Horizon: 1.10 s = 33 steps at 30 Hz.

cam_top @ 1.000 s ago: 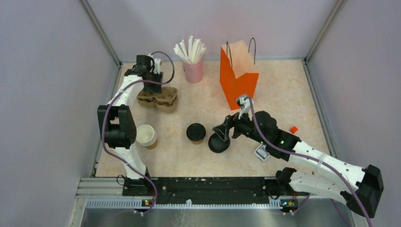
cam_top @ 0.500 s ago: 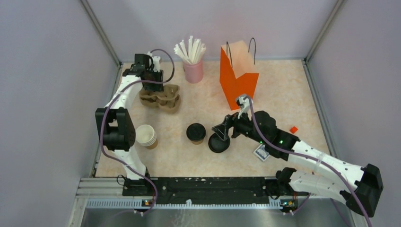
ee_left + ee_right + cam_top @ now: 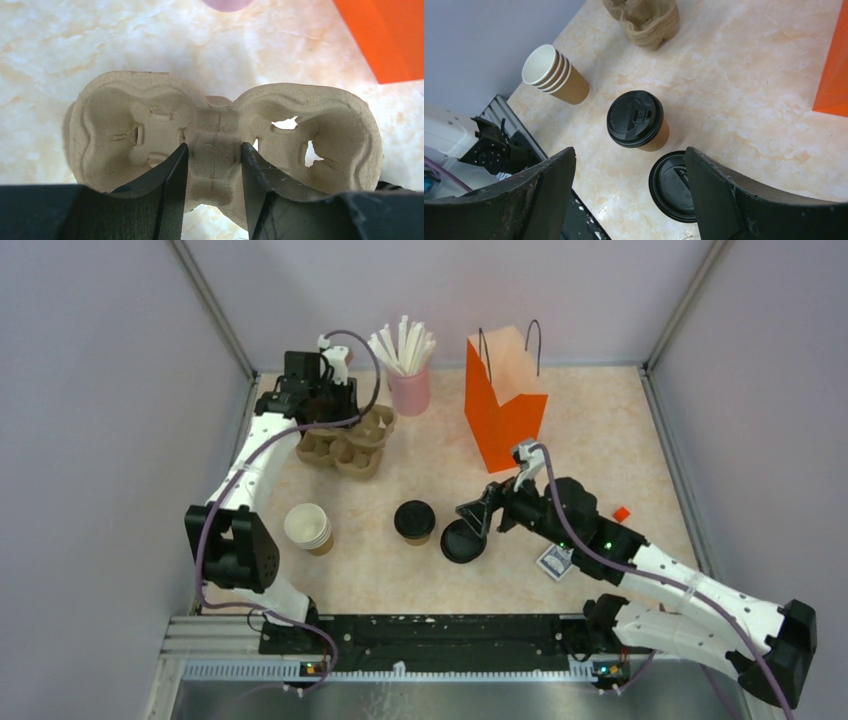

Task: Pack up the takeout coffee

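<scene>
Bright, even light falls from above on my desk (image 3: 600,430), and shadows lie short and soft. Near the lens, my left pincer (image 3: 213,150) looks dark and slightly blurred.

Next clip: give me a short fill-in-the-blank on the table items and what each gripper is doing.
1. The left gripper is shut on the carrier's ___ ridge.
2. The right gripper is ___, holding nothing, near the coffee.
3. The loose lid beside the coffee is ___ in colour.
4. The bag at the back is ___ in colour.
Missing words: middle; open; black; orange.
</scene>
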### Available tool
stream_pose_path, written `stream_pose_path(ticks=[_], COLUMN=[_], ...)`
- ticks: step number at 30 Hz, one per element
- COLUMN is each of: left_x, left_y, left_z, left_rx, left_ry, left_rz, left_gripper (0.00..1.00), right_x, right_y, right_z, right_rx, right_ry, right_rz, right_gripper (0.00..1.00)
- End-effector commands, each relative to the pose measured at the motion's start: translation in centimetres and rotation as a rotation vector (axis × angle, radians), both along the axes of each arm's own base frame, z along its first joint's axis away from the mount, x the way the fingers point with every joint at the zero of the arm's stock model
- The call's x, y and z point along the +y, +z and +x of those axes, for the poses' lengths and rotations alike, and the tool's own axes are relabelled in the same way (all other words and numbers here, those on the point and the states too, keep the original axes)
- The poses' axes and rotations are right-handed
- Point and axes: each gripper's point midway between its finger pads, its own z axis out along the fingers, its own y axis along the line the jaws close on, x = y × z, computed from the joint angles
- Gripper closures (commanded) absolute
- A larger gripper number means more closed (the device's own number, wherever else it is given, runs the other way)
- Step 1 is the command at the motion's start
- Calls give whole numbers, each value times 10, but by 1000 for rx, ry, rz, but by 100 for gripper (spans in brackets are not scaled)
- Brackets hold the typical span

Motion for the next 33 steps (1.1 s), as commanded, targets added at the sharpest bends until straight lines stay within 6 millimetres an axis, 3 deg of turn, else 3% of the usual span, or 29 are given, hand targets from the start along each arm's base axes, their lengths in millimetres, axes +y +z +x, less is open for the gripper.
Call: stream_pose_path(ticks=[1, 5, 14, 17, 21, 25, 28, 31, 33], left_x=[-46, -97, -182, -201, -211, -218, -224, -226, -226], left_y=[24, 14, -44, -69, -99, -111, -114, -105, -90], left_z=[-11, -25, -26, -22, -17, -15, -14, -18, -19], left_rx=[-97, -86, -90, -88, -44, -35, -19, -23, -40], left_ry=[-89, -163, -302, -340, -344, -362, -378, -393, -397], left_rz=[-46, -60, -73, -80, -54, -65, -77, -94, -106], left_gripper=[54, 54, 57, 57, 56, 55, 45, 6, 1], right_x=[-17, -27, -31, -31, -34, -36, -36, -35, -33], right_y=[23, 27, 29, 29, 28, 24, 22, 22, 21], right_z=[-1, -5, -10, -8, -7, -7, -5, -3, -2], right_rx=[-66, -74, -66, -61, -56, -49, -47, -51, -54], right_ry=[-50, -67, -62, -67, -80, -88, -96, -102, -96], right_rz=[34, 37, 43, 27, 5, 5, -5, -13, -12], right_gripper=[21, 21, 21, 21, 21, 21, 21, 21, 21])
